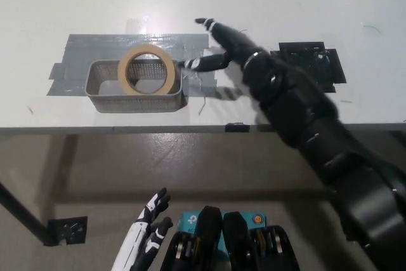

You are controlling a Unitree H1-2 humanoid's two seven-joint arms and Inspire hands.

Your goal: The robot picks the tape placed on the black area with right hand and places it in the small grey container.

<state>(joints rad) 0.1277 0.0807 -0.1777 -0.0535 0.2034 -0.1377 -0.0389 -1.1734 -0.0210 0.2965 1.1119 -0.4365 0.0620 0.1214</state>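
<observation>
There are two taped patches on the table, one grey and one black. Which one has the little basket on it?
The grey patch, toward the table's left, holds the small grey container with the tape roll in it. The black patch on the right carries nothing.

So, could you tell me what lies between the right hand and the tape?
In the head view, only the grey container's right wall and taped tabletop separate the right hand from the tape.

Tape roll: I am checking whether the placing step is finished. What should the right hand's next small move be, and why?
Probably draw the right hand back toward the robot, away from the small grey container. The tape roll sits in the container, leaning on its rim, and the hand is open beside it, holding nothing. The black area is bare. The left hand rests low at the lower left.
</observation>
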